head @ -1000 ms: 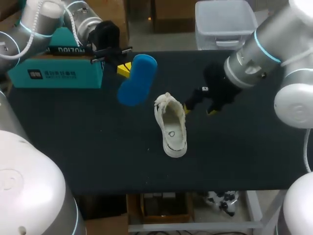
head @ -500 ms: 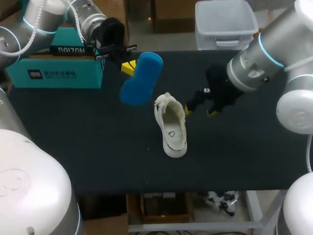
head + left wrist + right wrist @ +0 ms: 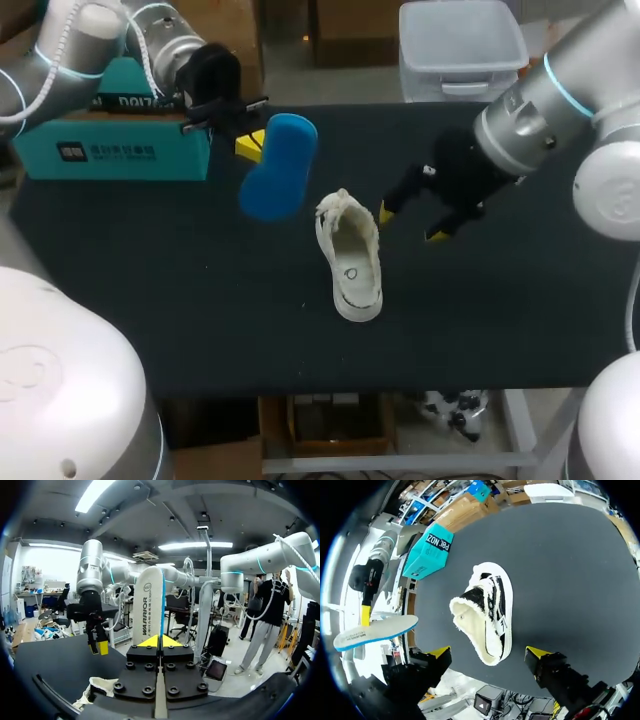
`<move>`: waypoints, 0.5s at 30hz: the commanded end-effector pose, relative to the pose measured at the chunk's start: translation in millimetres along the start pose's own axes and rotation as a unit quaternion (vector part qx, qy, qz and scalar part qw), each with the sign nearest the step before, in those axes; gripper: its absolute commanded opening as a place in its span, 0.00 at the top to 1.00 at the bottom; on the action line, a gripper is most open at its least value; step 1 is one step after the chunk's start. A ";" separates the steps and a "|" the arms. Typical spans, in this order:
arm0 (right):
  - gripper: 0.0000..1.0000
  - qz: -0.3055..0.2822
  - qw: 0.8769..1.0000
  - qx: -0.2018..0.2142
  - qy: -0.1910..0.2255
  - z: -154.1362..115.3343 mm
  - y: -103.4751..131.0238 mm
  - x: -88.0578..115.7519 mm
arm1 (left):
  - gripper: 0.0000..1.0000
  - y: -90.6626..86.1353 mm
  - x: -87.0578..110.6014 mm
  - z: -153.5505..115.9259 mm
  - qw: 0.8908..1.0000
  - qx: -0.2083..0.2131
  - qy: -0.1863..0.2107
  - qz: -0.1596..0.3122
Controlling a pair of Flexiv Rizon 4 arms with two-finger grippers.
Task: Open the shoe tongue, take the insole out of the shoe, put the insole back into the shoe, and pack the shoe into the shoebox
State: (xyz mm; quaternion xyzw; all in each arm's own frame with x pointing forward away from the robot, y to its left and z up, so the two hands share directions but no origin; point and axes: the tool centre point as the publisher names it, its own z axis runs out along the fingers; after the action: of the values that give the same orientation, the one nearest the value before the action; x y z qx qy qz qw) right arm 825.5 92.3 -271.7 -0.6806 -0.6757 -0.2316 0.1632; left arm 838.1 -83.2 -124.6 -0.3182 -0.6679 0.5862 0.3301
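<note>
Shoe (image 3: 350, 265) stands on its sole near the middle of the black matte table (image 3: 180, 300), a cream low-cut model with a long oval mouth and a ragged, fleecy collar. The insole (image 3: 277, 165) is out of it and held in the air, between the shoe and the teal cardboard shoebox (image 3: 110, 140) that sits at the table's far left edge, and touches neither. The left gripper (image 3: 250, 143) has its yellow tips pressed onto one long edge of the insole from both sides. The right gripper (image 3: 410, 222) hangs just beside the shoe's collar end with its fingers spread wide and nothing between them. The head view shows only the insole's smooth blue face, a flat elongated shape with rounded ends and a slight waist. The left wrist view shows the other face, white and printed, with a thin blue edge, rising upright ahead of the closed tips. It also shows the right gripper over the table past the insole and a scrap of the shoe's woolly collar low beside the left fingers. The right wrist view looks down on the shoe between its own spread fingers. It alone shows the white lacing and dark side panels on the upper and the thick pile lining around the mouth. The insole appears there at a slant, well to the side.
</note>
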 end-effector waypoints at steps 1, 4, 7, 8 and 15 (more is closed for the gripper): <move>0.00 0.062 0.995 0.075 0.025 -6.5 6.7 -1.4 | 1.00 -4.4 7.2 20.6 1.000 0.006 -0.003 0.022; 0.00 0.092 0.990 0.099 0.042 -6.5 5.2 0.2 | 1.00 -8.5 8.5 29.7 0.999 0.014 0.005 0.041; 0.00 0.122 0.982 0.137 0.055 -5.2 2.6 3.2 | 1.00 -14.2 8.2 37.8 0.998 0.027 0.011 0.056; 0.00 0.122 0.982 0.137 0.055 -5.2 2.6 3.2 | 1.00 -15.6 7.3 40.0 0.998 0.030 0.010 0.060; 0.00 0.122 0.982 0.137 0.055 -5.2 2.6 3.2 | 1.00 -20.3 0.4 48.6 0.996 0.046 0.022 0.079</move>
State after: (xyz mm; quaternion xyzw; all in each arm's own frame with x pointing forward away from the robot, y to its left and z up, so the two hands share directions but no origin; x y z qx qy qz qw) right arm 823.4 92.3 -266.7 -0.7276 -0.5955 -0.1780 0.2904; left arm 799.9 -108.9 -106.7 -0.3667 -0.6102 0.6305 0.3095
